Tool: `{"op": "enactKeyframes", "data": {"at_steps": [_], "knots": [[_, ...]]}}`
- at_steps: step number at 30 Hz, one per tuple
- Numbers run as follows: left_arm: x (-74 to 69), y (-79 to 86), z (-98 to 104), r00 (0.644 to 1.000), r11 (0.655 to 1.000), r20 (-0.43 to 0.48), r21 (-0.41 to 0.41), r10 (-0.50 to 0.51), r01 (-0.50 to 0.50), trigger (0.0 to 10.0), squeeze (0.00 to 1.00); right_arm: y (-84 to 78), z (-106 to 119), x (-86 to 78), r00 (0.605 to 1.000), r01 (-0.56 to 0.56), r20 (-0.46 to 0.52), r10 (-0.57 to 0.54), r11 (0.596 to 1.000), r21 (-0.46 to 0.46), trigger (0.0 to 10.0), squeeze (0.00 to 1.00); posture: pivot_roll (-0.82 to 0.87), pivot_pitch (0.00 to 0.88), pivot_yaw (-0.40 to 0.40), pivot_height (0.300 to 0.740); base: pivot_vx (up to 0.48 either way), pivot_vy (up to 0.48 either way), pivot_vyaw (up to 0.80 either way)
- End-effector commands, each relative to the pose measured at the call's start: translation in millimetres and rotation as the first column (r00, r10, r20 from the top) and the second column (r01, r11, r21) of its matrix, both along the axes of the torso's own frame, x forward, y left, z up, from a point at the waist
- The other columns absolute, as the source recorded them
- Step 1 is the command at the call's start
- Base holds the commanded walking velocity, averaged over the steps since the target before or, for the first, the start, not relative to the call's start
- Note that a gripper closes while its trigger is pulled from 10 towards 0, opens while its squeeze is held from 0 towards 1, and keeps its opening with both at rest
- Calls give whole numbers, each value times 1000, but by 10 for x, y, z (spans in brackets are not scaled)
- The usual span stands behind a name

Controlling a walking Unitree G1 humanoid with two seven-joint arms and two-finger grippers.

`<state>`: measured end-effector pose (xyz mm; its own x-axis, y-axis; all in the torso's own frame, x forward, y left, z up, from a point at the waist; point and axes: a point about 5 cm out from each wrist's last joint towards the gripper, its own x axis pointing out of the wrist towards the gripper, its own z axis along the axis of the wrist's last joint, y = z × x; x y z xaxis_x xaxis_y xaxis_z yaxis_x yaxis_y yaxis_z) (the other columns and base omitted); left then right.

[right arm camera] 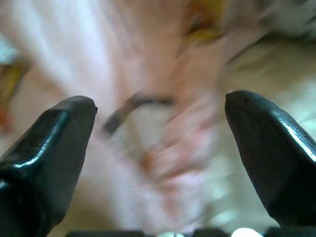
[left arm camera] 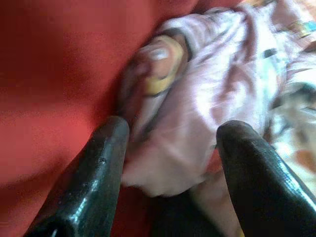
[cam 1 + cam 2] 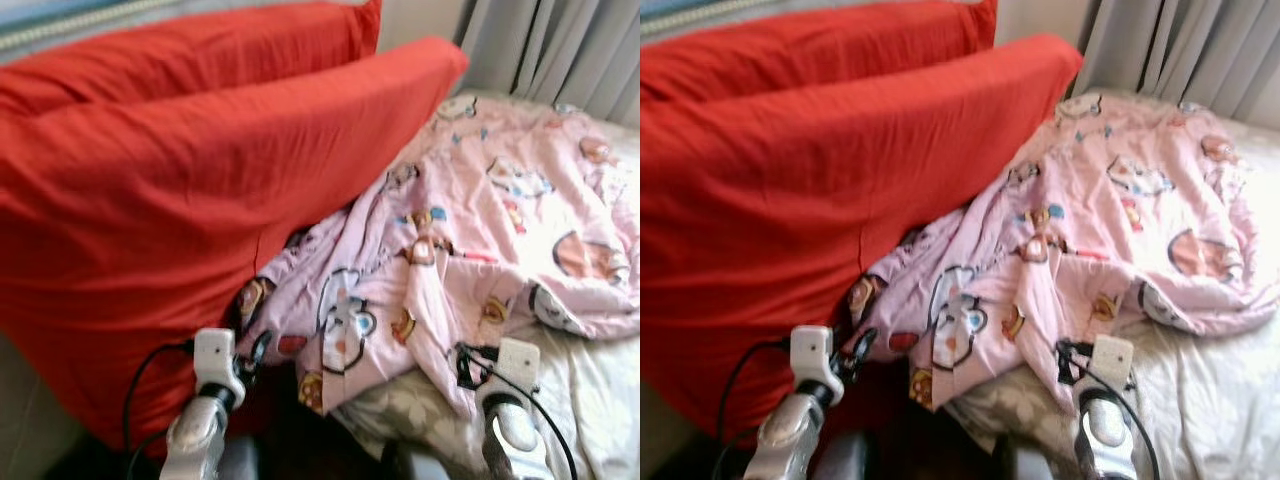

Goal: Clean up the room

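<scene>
Both my grippers sit at the near edge of the pink cartoon-print quilt [image 3: 470, 240], which lies crumpled across the bed, its near hem bunched and hanging toward me. My left gripper [image 2: 170, 163] has its two black fingers spread apart around a fold of that hem, right where the quilt meets the front red pillow [image 3: 150, 230]; nothing is clamped yet. My right gripper [image 1: 160, 148] is likewise parted, poised over the quilt's near corner, where the fabric drapes onto the pale floral sheet [image 3: 590, 400]. I judge the quilt to be light, soft and limp: it will sag and slide rather than hold shape, so a pinch on a thick bunched fold at each near corner should carry it better than a single thin layer. Just beyond the quilt's left side the front red pillow leans upright, with a second red pillow [image 3: 200, 45] behind it; grey curtains [image 3: 560, 50] hang beyond the quilt's far edge. Part of the quilt's left edge is tucked out of sight under the front pillow, the lower bed frame is in deep shadow, and blur in the right wrist view keeps me from telling whether those fingers touch cloth.
</scene>
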<state>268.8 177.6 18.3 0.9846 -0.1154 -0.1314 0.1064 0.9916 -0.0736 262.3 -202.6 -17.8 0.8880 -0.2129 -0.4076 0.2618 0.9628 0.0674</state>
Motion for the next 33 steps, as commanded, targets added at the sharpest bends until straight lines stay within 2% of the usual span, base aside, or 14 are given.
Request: {"op": "enactKeyframes", "data": {"at_steps": [1,2,3,4,5,6,10,14,15,17,22,25,33], "knots": [[1,-31,5,1000,1000,4,-8,-6,6,10000,0,-47,-86,-85,998,1,-63,-1,1000,2,10000,0,105,66,-31,591,0,0,0],[0,-28,9,1000,1000,5,-7,-7,7,10000,0,-33,-116,-95,995,-29,-99,30,1000,3,10000,0,106,76,-29,591,0,0,0],[-6,-29,5,1000,1000,4,-7,-8,8,10000,0,-28,-130,-101,992,-42,-115,42,999,1,10000,427,108,81,-28,591,0,0,0],[-11,-32,-2,1000,1000,2,-7,-9,9,10000,0,-30,-139,-107,990,-52,-129,50,999,-9,10000,427,108,81,-28,591,0,0,0],[-17,-33,-10,1000,1000,0,-7,-10,10,10000,0,-37,-143,-111,990,-49,-134,47,999,-7,10000,996,112,86,-25,591,0,0,0],[-24,-33,-18,1000,1000,-3,-6,-12,12,10000,0,-47,-151,-116,989,-44,-145,43,999,-5,10000,1000,114,90,-23,591,0,0,0],[-46,1,-20,1000,1000,-5,1,-16,16,10000,0,-162,-149,-118,983,-9,-186,3,999,-31,10000,1000,125,105,-9,591,0,0,0],[-55,28,-23,1000,1000,-12,12,-21,21,10000,0,-185,-131,-90,981,-10,-192,7,1000,-16,10000,1000,127,111,-1,591,0,0,0],[-60,38,-26,1000,1000,-15,17,-22,23,10000,0,-174,-134,-87,979,-37,-201,32,999,-23,10000,0,128,115,4,591,0,0,0],[-76,56,-31,999,999,-19,23,-26,27,10000,0,-166,-135,-82,976,-71,-211,61,997,-37,10000,0,135,120,10,591,0,0,0],[-113,90,-22,999,999,-15,29,-30,31,10000,0,-182,-102,-42,982,-42,-186,44,999,13,10000,0,149,133,25,591,0,0,0],[-137,111,-20,999,999,-18,37,-36,37,10000,0,-156,-105,-28,974,-86,-209,84,996,-2,10000,0,156,143,34,591,0,0,0],[-157,129,-1,999,998,-18,44,-44,45,10000,0,-136,-78,10,976,-96,-196,95,995,5,10000,0,167,161,48,591,0,0,0]]}}
